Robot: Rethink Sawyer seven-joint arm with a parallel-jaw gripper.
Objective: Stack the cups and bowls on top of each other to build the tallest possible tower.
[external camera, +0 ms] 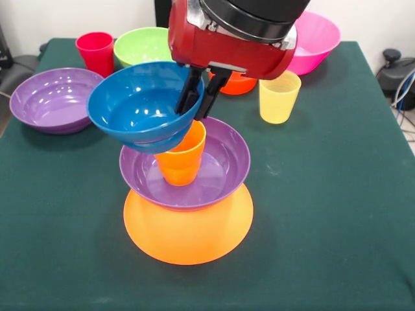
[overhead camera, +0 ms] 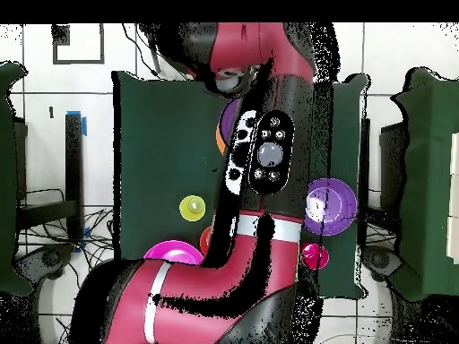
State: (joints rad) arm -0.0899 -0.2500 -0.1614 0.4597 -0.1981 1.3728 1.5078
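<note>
Surface: a dark green table (external camera: 337, 214), with a pale wall behind it.
Tower: near the middle of the table; an upturned yellow-orange bowl (external camera: 188, 236) at the bottom, a purple bowl (external camera: 224, 162) sitting upright on it, and an orange cup (external camera: 183, 159) standing upright inside that purple bowl.
Blue bowl (external camera: 139, 107): held tilted above the orange cup, its underside just over the cup's rim (whether it touches the cup, I cannot tell).
Gripper (external camera: 199, 97): its dark fingers (external camera: 189, 94) are clamped on the blue bowl's rim, one inside the bowl and one outside, on the side nearer the tower's centre.
Arm (external camera: 233, 32): red and black, coming down from above the tower; in the overhead view it covers most of the stack.
Second purple bowl (external camera: 52, 97): upright, well apart from the tower, towards the left edge in the front view.
Red-pink cup (external camera: 96, 52) and green bowl (external camera: 142, 45): side by side behind the tower, beyond the blue bowl.
Yellow cup (external camera: 279, 96): upright, behind the tower to its right.
Orange-red bowl (external camera: 237, 84): behind the tower, mostly hidden by the arm.
Pink bowl (external camera: 314, 42): farthest from the tower, beyond the yellow cup.
</note>
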